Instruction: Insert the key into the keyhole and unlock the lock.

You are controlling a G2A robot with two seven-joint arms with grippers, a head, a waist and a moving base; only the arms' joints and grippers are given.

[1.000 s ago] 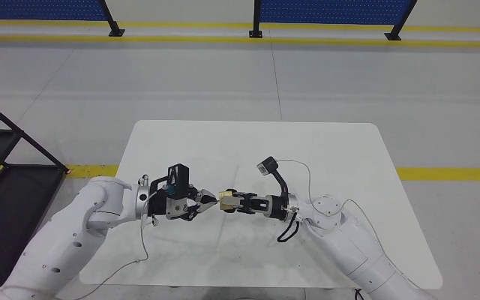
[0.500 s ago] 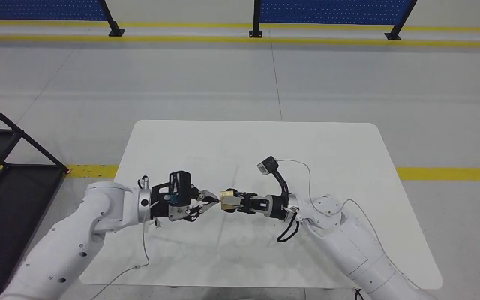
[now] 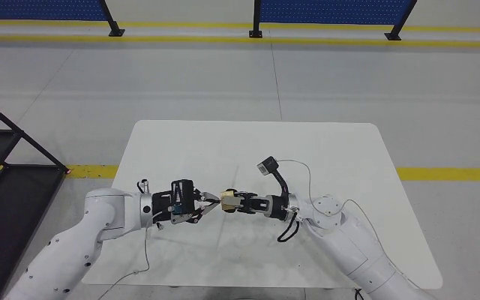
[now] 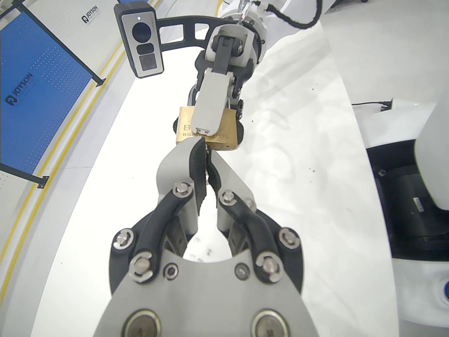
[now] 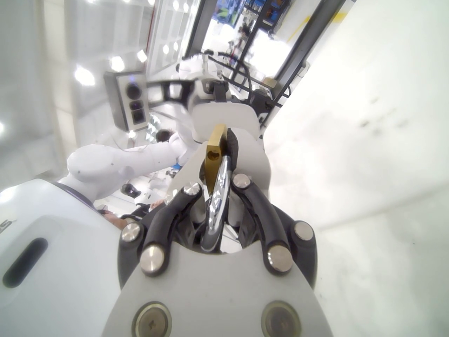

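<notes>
right gripper (image 5: 221, 136) clamps lock (image 4: 228, 128), left gripper (image 4: 205, 150) touching it

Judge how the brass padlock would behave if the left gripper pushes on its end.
The padlock looks solid brass with a shiny metal shackle, so probably rigid and heavy for its size. Its smooth faces may slip or pivot in the right gripper, which clamps only the flat sides. The left gripper, end-on, could shove it back.
</notes>
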